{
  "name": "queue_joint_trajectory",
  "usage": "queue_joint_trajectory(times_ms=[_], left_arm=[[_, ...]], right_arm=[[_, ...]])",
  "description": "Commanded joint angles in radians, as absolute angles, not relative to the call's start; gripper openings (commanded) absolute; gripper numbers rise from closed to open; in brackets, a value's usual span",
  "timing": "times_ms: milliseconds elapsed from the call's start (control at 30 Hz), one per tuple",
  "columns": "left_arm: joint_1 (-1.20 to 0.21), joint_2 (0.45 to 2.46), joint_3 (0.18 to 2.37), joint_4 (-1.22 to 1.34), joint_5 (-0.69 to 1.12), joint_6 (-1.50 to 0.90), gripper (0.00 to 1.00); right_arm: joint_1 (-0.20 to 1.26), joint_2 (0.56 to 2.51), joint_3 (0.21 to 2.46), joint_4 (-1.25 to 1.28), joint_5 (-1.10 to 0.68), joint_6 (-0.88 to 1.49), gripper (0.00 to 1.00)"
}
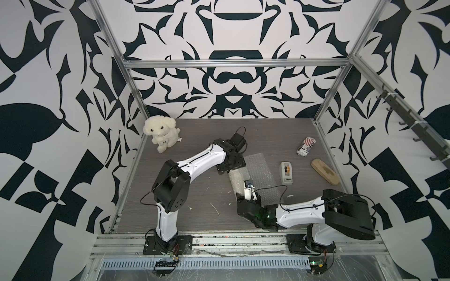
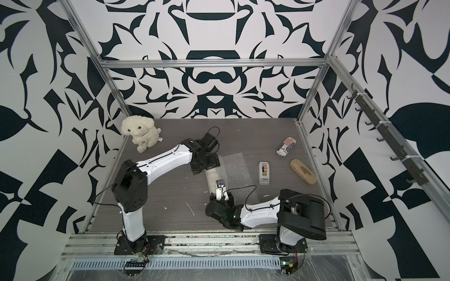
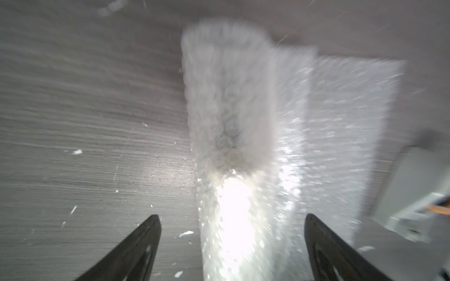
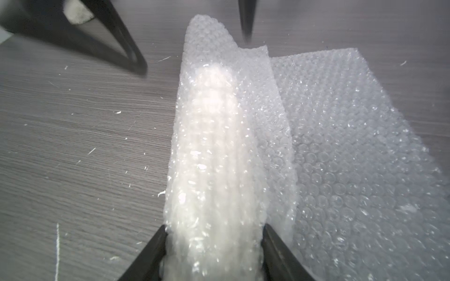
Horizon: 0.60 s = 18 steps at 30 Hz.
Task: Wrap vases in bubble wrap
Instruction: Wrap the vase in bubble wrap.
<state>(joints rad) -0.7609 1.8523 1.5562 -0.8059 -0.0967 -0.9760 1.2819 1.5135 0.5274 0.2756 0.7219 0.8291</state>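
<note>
Grey wood-grain table: white ribbed ceramic vase rolled roughly once into clear bubble wrap sheet, much left flat; right tool clamps the wrapped vase, left tool spread open.

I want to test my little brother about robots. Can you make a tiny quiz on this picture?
1. True or false: the left end effector is open.
2. What does the right end effector squeeze? A vase, B can, C dog.
3. Fill in: the vase lies rolled in bubble ____.
Key: 1 true; 2 A; 3 wrap.
</note>
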Motion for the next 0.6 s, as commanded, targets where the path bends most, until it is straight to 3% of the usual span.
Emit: queue_joint_trajectory(times_ms=[0, 233, 567], left_arm=[[-0.764, 1.737, 1.480, -0.701, -0.079, -0.984, 0.95], [-0.770, 1.733, 1.256, -0.480, 0.052, -1.022, 0.89], [-0.793, 1.830, 1.224, -0.364, 0.108, -0.987, 0.86]], right_arm=[[1.262, 1.467, 0.477, 0.320, 0.619, 0.900, 0.59], [1.163, 1.377, 0.369, 0.413, 0.466, 1.007, 0.59], [1.127, 1.324, 0.297, 0.404, 0.423, 1.122, 0.59]])
